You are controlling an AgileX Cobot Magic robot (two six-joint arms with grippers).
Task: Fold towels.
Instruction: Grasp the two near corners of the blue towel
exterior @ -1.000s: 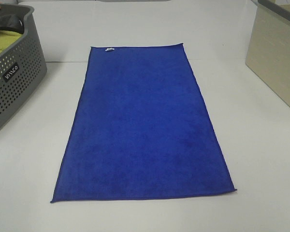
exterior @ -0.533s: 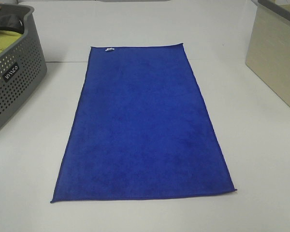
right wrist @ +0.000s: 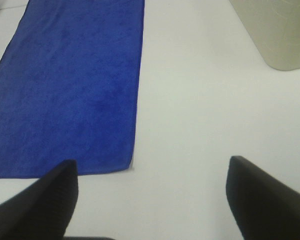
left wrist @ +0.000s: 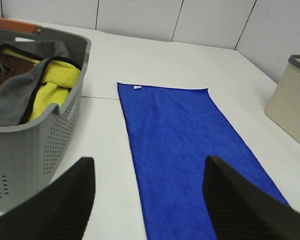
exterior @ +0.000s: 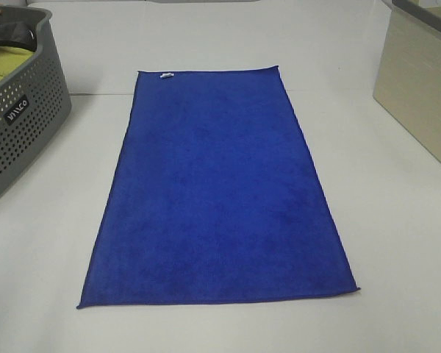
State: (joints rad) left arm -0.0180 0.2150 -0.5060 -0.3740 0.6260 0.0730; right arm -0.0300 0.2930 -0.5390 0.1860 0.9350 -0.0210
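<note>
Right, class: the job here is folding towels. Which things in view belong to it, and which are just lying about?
Job: blue towel, spread flat; left claw, right claw, both open.
Lying about: grey basket holding a yellow cloth; beige bin.

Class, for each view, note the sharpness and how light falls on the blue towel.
Exterior high: soft, even light, towel sharp, almost no shadow. Left wrist: towel and basket crisp, left end effector dark and blurred up close. Right wrist: softer focus overall, table washed pale, right end effector blurred.
</note>
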